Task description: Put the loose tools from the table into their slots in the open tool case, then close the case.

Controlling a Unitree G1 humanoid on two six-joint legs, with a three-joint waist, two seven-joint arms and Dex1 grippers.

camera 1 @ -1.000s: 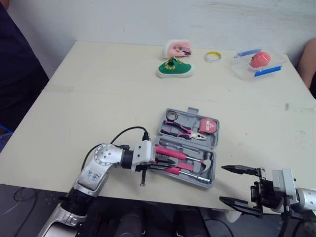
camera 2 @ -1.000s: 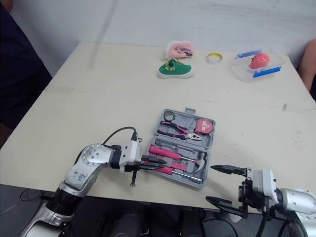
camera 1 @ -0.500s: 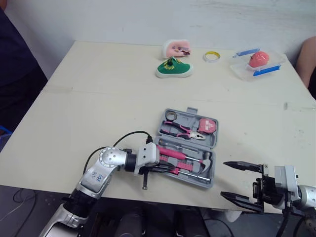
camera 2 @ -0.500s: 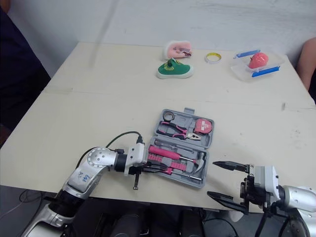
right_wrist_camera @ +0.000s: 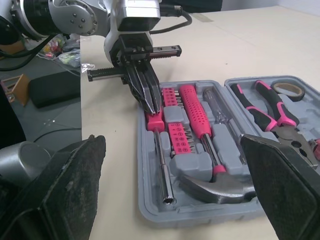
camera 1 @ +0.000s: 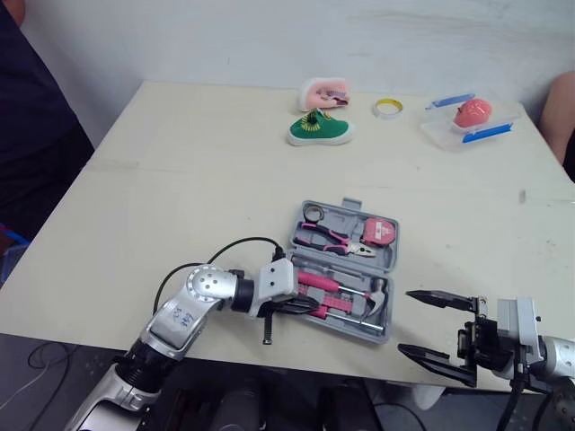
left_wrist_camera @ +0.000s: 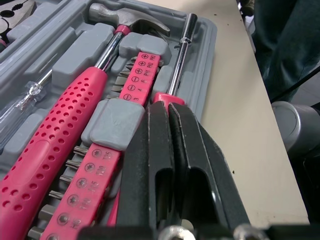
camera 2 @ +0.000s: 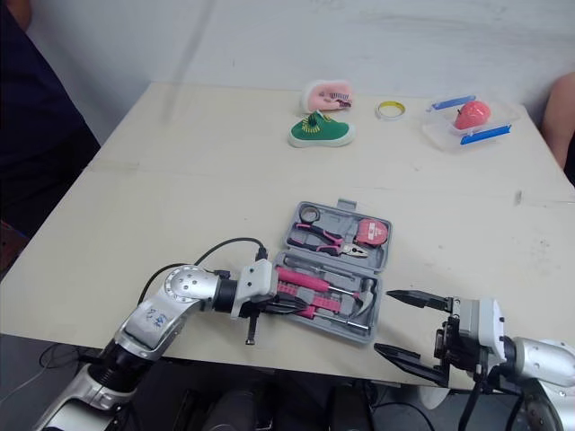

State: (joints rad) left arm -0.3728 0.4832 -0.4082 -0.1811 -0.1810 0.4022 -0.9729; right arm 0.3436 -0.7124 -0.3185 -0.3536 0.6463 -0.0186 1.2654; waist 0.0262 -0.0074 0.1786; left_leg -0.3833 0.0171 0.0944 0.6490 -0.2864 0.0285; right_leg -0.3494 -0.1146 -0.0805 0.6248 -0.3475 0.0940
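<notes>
The grey tool case (camera 1: 395, 262) lies open near the table's front edge. It holds pink pliers (camera 1: 333, 238), a pink tape measure (camera 1: 380, 230), a small tape roll (camera 1: 312, 213), a pink-handled hammer (left_wrist_camera: 55, 135), a bit holder (left_wrist_camera: 139, 79) and a slim driver (left_wrist_camera: 180, 54). My left gripper (camera 1: 308, 305) is shut, its tips resting on the driver's pink handle (right_wrist_camera: 152, 120) in the case's near row. My right gripper (camera 1: 404, 321) hangs open over the table near its front edge, right of the case, holding nothing.
At the far side sit a green toy shoe (camera 1: 321, 130), a pink object (camera 1: 324, 91), a yellow tape ring (camera 1: 388, 108) and a clear container (camera 1: 449, 126) with a red item. A person's dark sleeve (camera 1: 27, 117) stands at the left and an arm (camera 1: 559, 108) at the right.
My left arm has pushed a little further right, carrying its shut fingers deeper over the case's near row. The right gripper stays open in about the same spot.
</notes>
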